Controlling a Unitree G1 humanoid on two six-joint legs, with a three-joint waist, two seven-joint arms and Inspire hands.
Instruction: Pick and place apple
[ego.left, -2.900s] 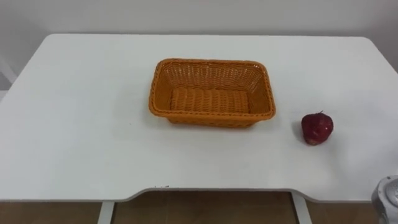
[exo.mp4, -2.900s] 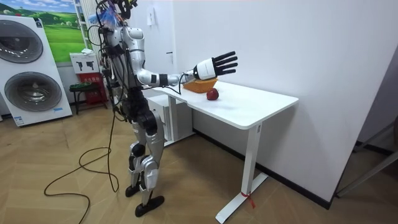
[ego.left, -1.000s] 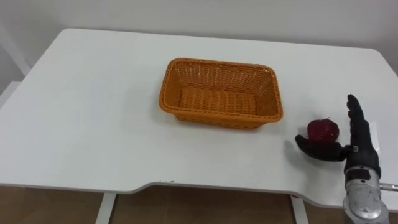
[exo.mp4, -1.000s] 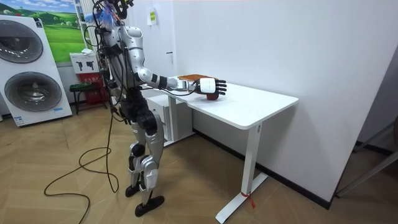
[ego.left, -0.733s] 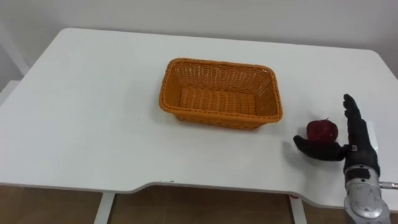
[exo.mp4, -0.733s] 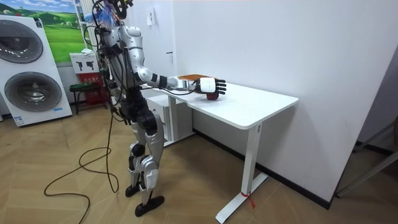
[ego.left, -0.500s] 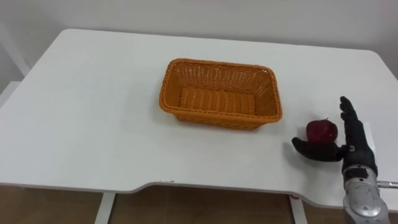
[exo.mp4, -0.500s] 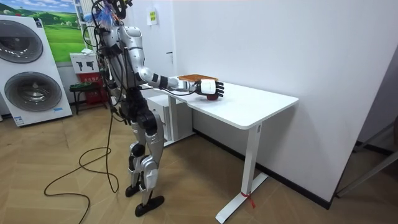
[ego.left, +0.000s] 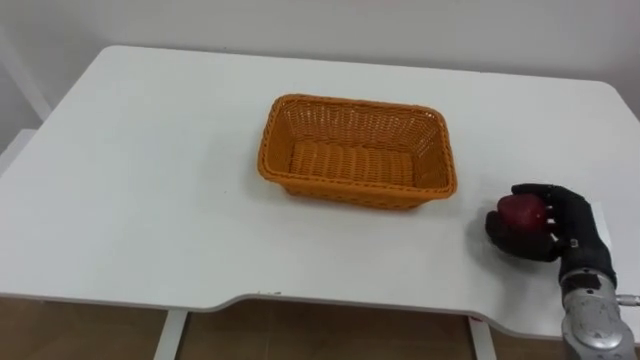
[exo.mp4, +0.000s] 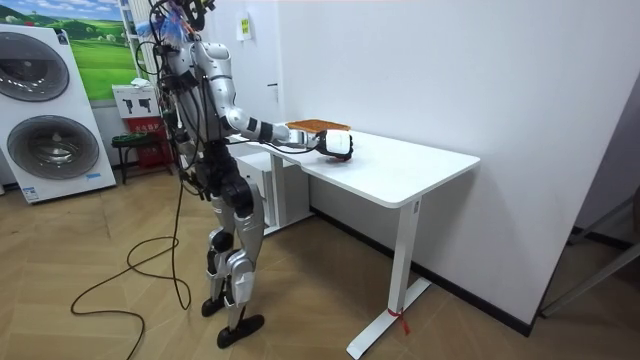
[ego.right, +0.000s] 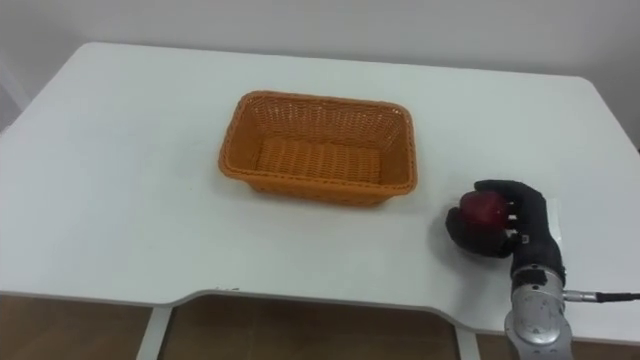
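Red apple (ego.left: 518, 212) lies near the desk's (ego.left: 150, 200) right front corner in the left eye view, with the right hand (ego.left: 566, 228) curled round it. The wicker basket (ego.left: 356, 150) stands mid-desk, well apart. In the room view the robot stands at the desk's edge, right arm outstretched, and the apple seems hidden inside that hand.

No legible text anywhere, small sticker on white front-loading washing machine (exo.mp4: 30, 166) too small to read, red markings on white box (exo.mp4: 134, 100) indistinct, white paper notice on wall (exo.mp4: 244, 28) blurred.
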